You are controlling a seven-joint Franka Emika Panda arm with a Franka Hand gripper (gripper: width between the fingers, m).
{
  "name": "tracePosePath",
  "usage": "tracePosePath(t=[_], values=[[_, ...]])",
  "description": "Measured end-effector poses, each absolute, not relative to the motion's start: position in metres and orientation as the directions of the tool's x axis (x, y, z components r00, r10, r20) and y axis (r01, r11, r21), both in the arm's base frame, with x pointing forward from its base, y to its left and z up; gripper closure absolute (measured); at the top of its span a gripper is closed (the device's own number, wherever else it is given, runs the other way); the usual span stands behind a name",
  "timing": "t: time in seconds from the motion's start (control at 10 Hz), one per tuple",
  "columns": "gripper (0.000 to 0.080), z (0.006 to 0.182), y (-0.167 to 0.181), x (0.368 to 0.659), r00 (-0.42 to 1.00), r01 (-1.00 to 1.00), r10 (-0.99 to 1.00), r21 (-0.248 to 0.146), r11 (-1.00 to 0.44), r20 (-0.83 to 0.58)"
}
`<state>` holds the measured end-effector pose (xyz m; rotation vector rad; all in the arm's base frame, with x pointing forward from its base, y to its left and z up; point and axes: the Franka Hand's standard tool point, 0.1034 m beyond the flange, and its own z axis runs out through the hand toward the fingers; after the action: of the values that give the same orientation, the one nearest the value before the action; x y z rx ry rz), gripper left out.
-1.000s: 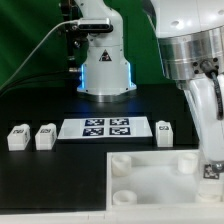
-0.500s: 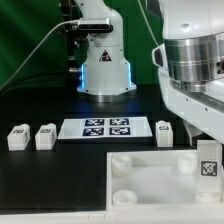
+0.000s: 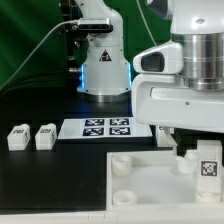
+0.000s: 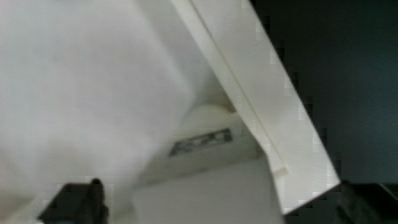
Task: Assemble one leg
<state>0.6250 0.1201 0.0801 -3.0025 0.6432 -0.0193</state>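
Note:
Two legs (image 3: 17, 137) (image 3: 45, 136), small white blocks with tags, stand at the exterior view's left, beside the marker board (image 3: 97, 128). A third leg (image 3: 208, 165) stands upright at the right end of the large white panel (image 3: 140, 185), its tag facing the camera. My gripper (image 3: 186, 146) hangs low over the panel's far right corner, and its wide body hides the spot to the right of the marker board. In the wrist view the gripper (image 4: 217, 212) is open, with dark fingertips (image 4: 71, 205) far apart over the white panel (image 4: 89, 90). A blurred tag (image 4: 201, 142) shows there.
The arm's base (image 3: 103, 60) stands at the back centre on the black table. A green backdrop lies behind. The panel has round corner sockets (image 3: 121, 163) along its near left side. The table's front edge runs just below the panel.
The hand has turned and swung toward the exterior view's left. It now covers the leg that stood to the right of the marker board.

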Motion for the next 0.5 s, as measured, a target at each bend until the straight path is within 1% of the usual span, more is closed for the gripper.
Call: tracePosePath(t=[0.1, 0.3, 0.4, 0.5], values=[[0.015, 0.0804, 0.1174, 0.6288, 0.955, -0.292, -0.295, -0.079, -0.953, 0.031], [0.016, 0.0799, 0.1183, 0.628, 0.939, -0.341, -0.344, -0.083, -0.936, 0.023], [0.0344, 0.0799, 0.1181, 0.6281, 0.934, -0.353, -0.355, -0.084, -0.932, 0.022], [0.0508, 0.0798, 0.1186, 0.6279, 0.898, -0.437, -0.44, -0.086, -0.895, 0.013]])
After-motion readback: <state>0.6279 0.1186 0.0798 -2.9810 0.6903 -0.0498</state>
